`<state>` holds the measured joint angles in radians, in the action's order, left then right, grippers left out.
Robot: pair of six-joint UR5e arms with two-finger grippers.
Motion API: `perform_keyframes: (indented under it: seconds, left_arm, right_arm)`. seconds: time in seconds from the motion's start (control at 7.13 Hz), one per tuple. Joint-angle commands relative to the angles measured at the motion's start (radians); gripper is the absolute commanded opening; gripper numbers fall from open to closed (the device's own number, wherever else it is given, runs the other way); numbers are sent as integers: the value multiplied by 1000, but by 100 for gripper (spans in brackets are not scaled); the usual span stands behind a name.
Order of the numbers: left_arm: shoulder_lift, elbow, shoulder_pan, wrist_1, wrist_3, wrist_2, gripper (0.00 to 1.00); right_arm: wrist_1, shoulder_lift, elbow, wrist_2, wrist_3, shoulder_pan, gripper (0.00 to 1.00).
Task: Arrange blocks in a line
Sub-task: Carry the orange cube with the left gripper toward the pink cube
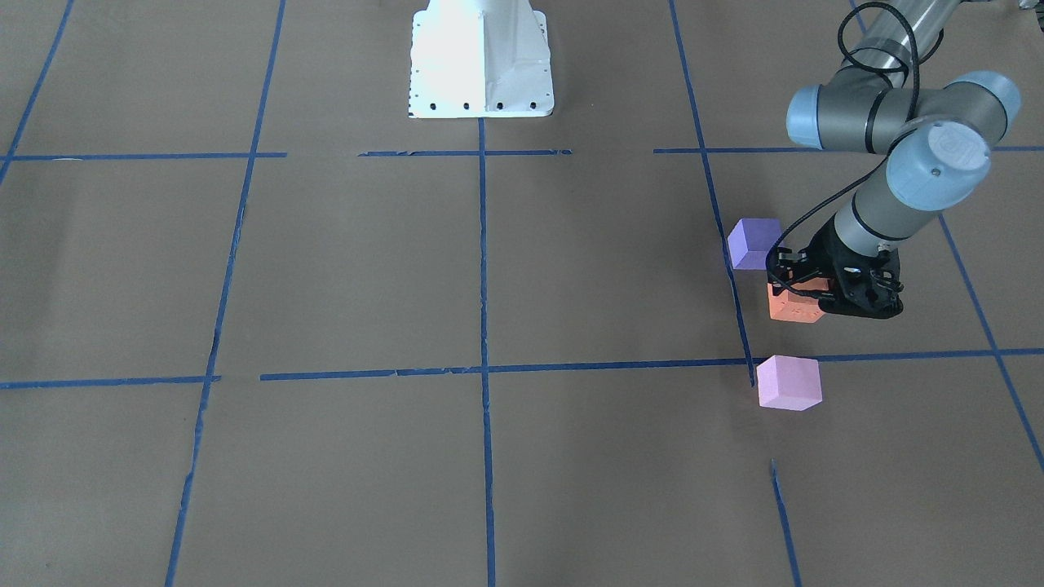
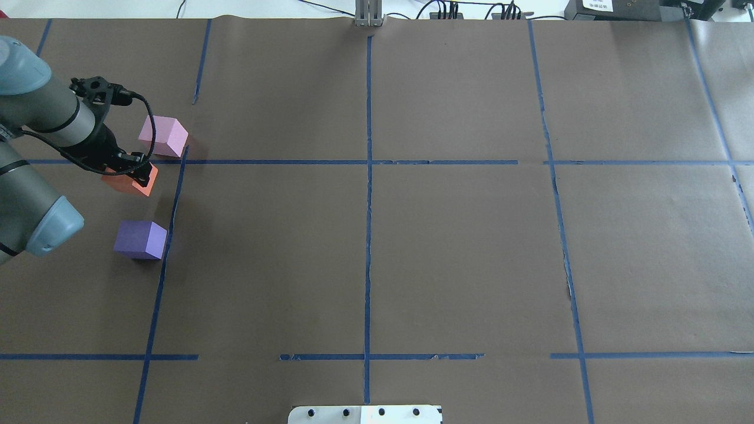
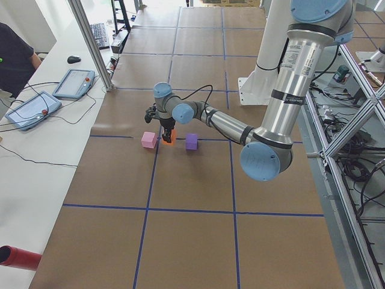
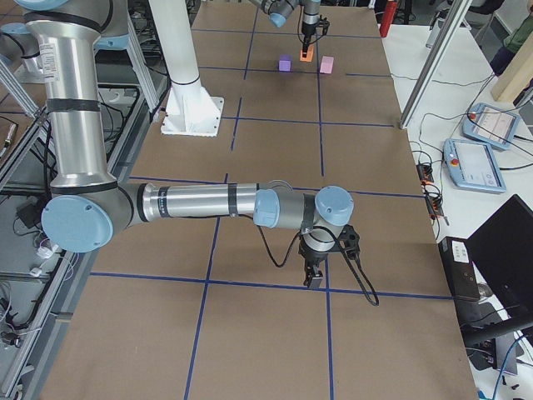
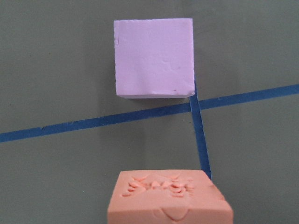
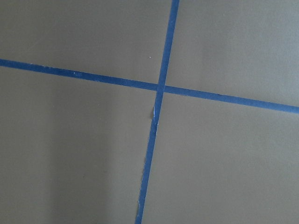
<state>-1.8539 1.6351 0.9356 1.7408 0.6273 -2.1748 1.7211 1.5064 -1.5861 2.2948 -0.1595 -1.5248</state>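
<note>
The left claw (image 1: 806,292) points straight down at the desk's (image 1: 571,269) left side, pinching the orange block (image 1: 791,308). This block lies between the pink block (image 1: 788,382), farther from the robot, and the purple block (image 1: 752,243), nearer to it, touching neither. The three cubes form a rough row along a tape line (image 2: 171,218), with the orange one turned askew and slightly off to the left. The right claw (image 4: 314,282) hangs over a tape crossing well apart; I cannot tell whether it is spread.

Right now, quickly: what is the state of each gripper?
Left gripper: closed on the orange block.
Right gripper: holding nothing; whether it is open cannot be told, it shows only in a side view.
</note>
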Motion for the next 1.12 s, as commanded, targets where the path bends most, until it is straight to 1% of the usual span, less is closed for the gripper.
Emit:
perform_keyframes:
  seconds: [0.0, 0.56, 0.98]
  left_arm:
    - [-34, -93, -1, 72, 0, -40, 28]
    - [-54, -139, -4, 79, 11, -43, 28]
    - [-57, -152, -6, 79, 66, -85, 28]
  right_arm:
    - [0, 0, 0, 0, 0, 0, 100]
    - [0, 0, 0, 0, 0, 0, 100]
    - [0, 0, 0, 0, 0, 0, 100]
